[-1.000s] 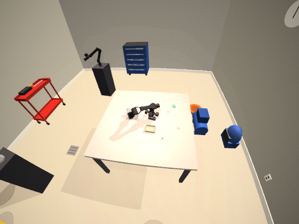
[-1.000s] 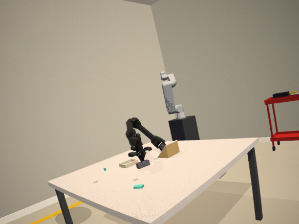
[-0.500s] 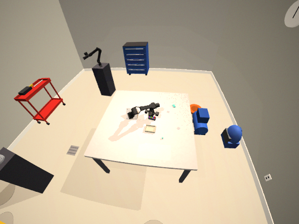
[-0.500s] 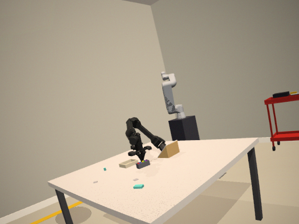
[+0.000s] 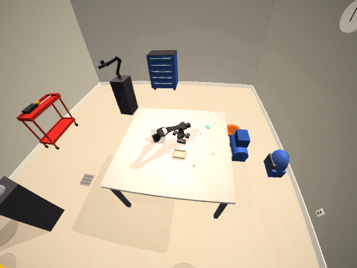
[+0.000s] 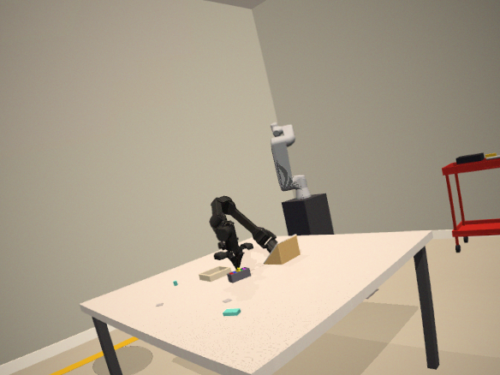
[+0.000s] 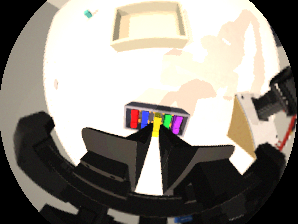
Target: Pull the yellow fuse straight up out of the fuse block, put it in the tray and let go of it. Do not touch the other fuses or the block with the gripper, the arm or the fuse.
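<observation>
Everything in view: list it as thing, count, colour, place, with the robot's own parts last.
Table: one, white, room centre.
Fuse block: one, dark, mid-table.
Yellow fuse: one, in the block, between the fingers.
Other fuses: four, red, blue, green, magenta, in the block.
Tray: one, beige, beside the block.
Wedge: one, tan, by the arm.
Teal bits: two, scattered on the table.
Cart: one, red, by the wall.
Drawers: one, blue, back wall.
Gripper: one, black, shut on the yellow fuse.

Pincer [image 7: 154, 131] tips hide yellow fuse [image 7: 156, 124] base; fuses too small in top view.
</observation>
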Controlling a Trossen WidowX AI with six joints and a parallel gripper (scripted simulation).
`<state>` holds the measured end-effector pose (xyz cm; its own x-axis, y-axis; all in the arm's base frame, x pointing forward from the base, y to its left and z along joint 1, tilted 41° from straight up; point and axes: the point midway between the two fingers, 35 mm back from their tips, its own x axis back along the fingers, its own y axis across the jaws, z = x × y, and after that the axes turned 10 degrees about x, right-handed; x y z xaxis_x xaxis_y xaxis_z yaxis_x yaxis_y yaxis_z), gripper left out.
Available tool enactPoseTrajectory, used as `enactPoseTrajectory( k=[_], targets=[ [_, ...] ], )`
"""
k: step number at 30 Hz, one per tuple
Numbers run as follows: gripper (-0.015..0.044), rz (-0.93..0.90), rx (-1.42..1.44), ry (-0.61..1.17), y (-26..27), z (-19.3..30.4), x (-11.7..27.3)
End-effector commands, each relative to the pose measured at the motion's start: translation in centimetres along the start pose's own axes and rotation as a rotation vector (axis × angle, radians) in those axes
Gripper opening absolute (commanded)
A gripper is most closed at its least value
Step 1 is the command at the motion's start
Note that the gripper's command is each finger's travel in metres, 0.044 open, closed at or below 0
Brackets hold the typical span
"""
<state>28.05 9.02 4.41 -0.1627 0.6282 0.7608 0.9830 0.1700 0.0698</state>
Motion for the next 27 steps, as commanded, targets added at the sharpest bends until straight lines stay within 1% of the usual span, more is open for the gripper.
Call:
enactPoseTrajectory(
  k=[1,27],
  targets=[
    [0.0,-0.003,-0.007,0.007,0.1,0.0,0.4],
    [0.0,-0.003,-0.005,0.006,0.1,0.0,1.7]
  ],
)
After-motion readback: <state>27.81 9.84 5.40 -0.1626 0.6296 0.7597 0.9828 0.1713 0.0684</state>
